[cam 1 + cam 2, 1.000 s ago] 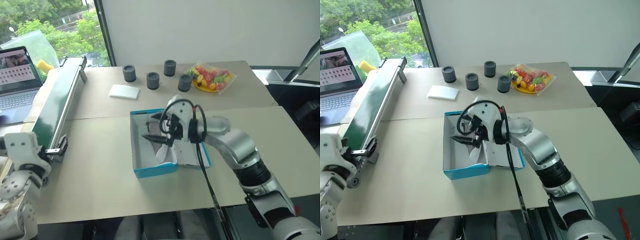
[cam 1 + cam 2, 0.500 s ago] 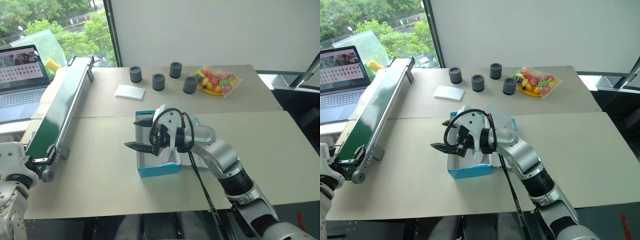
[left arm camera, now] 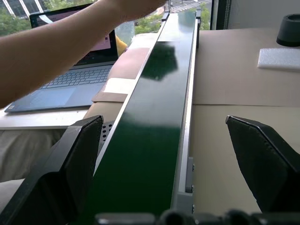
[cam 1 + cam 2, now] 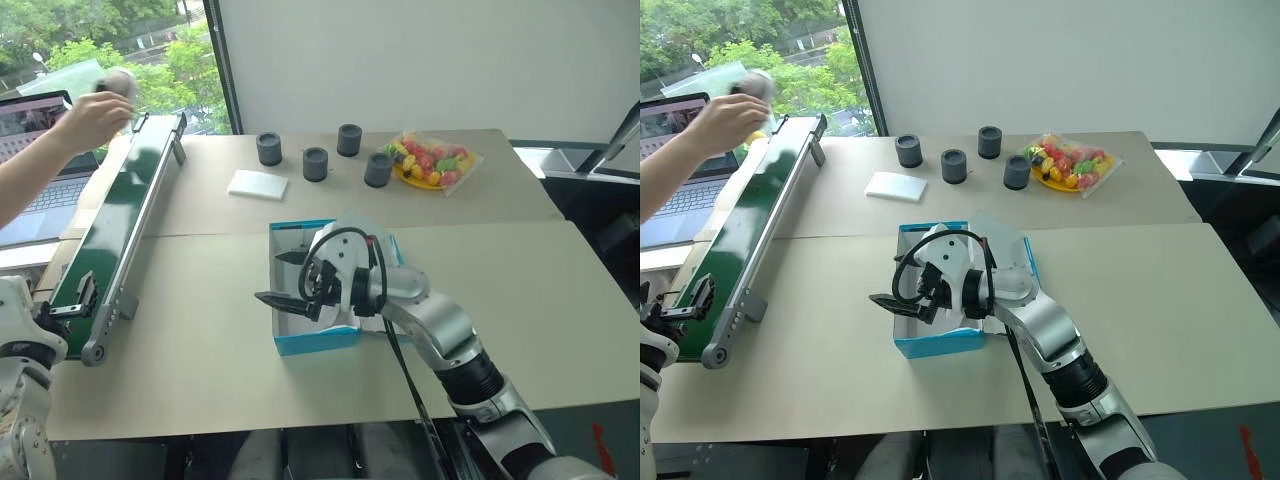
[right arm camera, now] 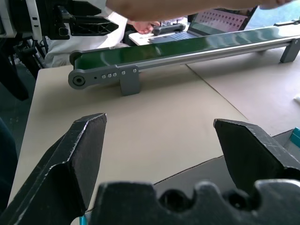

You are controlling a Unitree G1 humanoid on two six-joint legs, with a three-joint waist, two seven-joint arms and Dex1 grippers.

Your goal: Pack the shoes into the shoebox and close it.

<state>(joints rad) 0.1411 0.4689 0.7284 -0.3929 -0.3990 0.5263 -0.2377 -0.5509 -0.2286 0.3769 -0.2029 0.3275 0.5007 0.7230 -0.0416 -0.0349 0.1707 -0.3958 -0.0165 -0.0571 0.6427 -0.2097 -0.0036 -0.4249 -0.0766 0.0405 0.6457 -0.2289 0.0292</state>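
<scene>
One shoebox [image 4: 313,338], blue outside and white inside, sits open at the centre of your frame on the counter [image 4: 200,340]. Your right pincer [image 4: 283,278] hangs over its left wall, fingers spread wide and holding nothing. Your left pincer [image 4: 682,304] is also wide open at the lower left, beside the green conveyor [image 4: 120,225]. At the upper left, a person's hand [image 4: 92,118] holds something pale over the belt.

The bright blue shoebox [image 4: 312,342] lies open mid-table, white inside; its contents are hidden.
</scene>
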